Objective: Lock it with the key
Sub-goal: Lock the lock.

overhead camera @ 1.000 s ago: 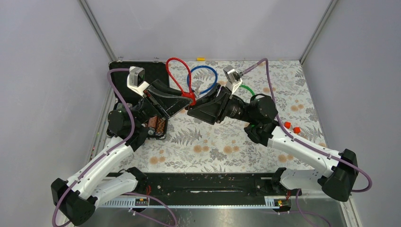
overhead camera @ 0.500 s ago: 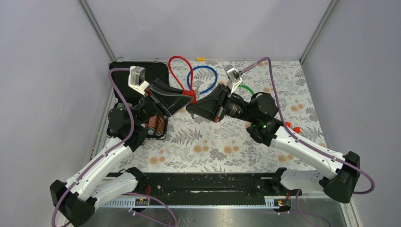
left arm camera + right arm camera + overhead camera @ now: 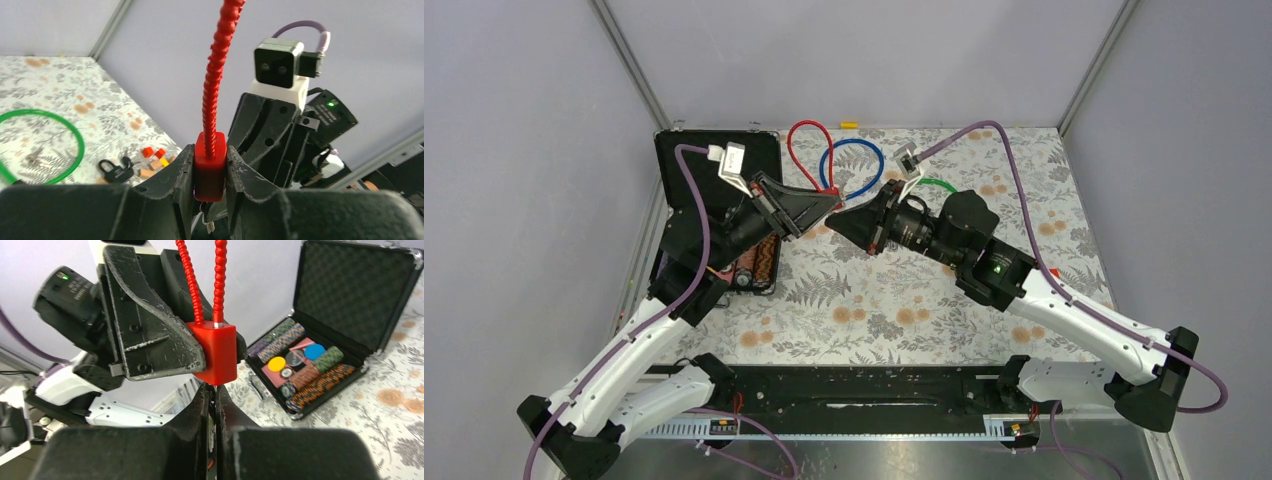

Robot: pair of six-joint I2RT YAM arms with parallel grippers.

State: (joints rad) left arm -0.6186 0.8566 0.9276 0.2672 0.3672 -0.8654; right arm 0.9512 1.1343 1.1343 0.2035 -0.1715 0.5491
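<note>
Presently the red cable lock (image 3: 216,352) sits clamped between the fingers of the left gripper (image 3: 210,159), held clear of the table (image 3: 904,300). In both wrist views its block-shaped body stands with the long axis roughly upright. The two ribbed cable ends leave its top and run away from the jaws, while its opposite face points at the right gripper (image 3: 215,402).

Directly against that face, the right gripper's fingers are pressed almost together on a thin piece that appears to be the key (image 3: 206,221), though most of it is hidden. The left jaws stand narrow, set to the width of the lock body.

Beyond the left gripper lies an open black case (image 3: 325,335) of poker chips. Beyond the right gripper, on the table, lie a green cable loop (image 3: 40,145), a black padlock (image 3: 115,171) and small red blocks (image 3: 153,151). A blue cable loop (image 3: 854,165) lies on the far side of both grippers, beside the raised red cable.
</note>
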